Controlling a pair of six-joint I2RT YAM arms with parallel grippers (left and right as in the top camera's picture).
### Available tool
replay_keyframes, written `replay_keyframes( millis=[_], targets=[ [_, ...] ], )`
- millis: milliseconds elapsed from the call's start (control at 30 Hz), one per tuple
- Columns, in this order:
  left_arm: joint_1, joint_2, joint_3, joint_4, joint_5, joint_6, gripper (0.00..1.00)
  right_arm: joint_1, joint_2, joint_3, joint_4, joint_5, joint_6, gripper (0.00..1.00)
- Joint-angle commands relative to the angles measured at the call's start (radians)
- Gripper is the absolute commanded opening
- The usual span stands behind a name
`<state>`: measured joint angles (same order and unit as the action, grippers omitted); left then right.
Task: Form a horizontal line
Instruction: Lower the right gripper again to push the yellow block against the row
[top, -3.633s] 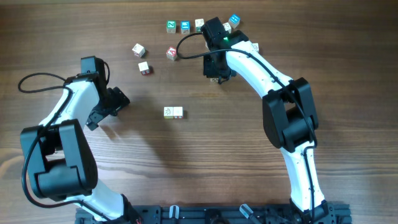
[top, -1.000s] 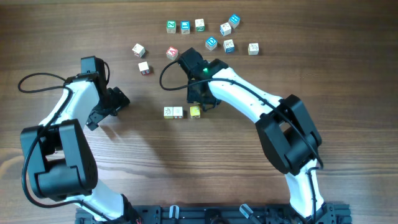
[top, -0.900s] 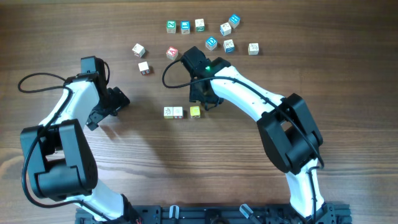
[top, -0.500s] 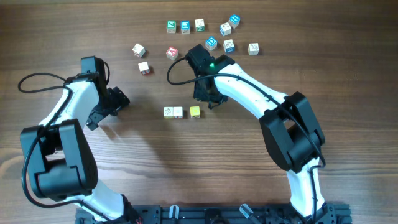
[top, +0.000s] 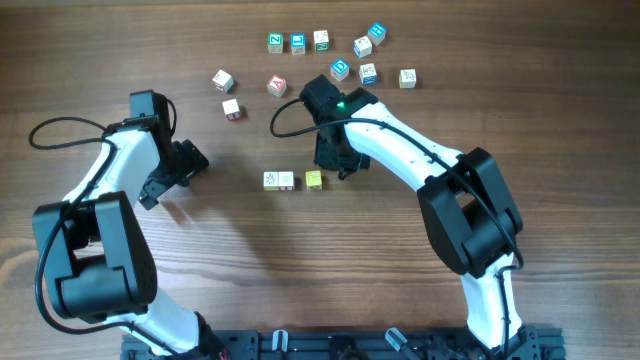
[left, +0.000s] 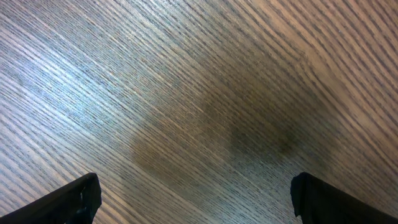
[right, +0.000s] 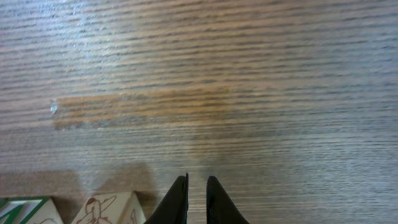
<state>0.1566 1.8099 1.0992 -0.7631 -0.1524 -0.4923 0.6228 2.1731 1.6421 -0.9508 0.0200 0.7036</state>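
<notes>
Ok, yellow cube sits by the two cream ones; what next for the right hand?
Probably use the right hand to push the yellow cube left, up against the two cream ones: a small gap still parts them, and the hand is empty.

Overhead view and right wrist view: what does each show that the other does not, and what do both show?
Only overhead: the left gripper and the loose cubes near the top edge. Only right wrist: the right gripper up close, its fingers almost together with nothing between them, and a drawing on a cube face. Both: the table and some cubes.
</notes>
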Motion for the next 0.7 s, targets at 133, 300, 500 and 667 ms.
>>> replay_keyframes(
  millis=[133,300,500,667],
  targets=[
    [0.005,0.010,0.000,0.000,0.005,-0.014,1.00,0.009,-0.004,-0.028,-0.008,-0.097,-0.001,0.12],
    [0.005,0.010,0.000,0.000,0.005,-0.014,1.00,0.045,-0.004,-0.028,-0.003,-0.100,0.003,0.12],
    [0.005,0.010,0.000,0.000,0.005,-0.014,1.00,0.059,-0.004,-0.028,0.035,-0.149,0.003,0.11],
    [0.005,0.010,0.000,0.000,0.005,-0.014,1.00,0.059,-0.004,-0.028,0.033,-0.148,0.003,0.12]
  ],
)
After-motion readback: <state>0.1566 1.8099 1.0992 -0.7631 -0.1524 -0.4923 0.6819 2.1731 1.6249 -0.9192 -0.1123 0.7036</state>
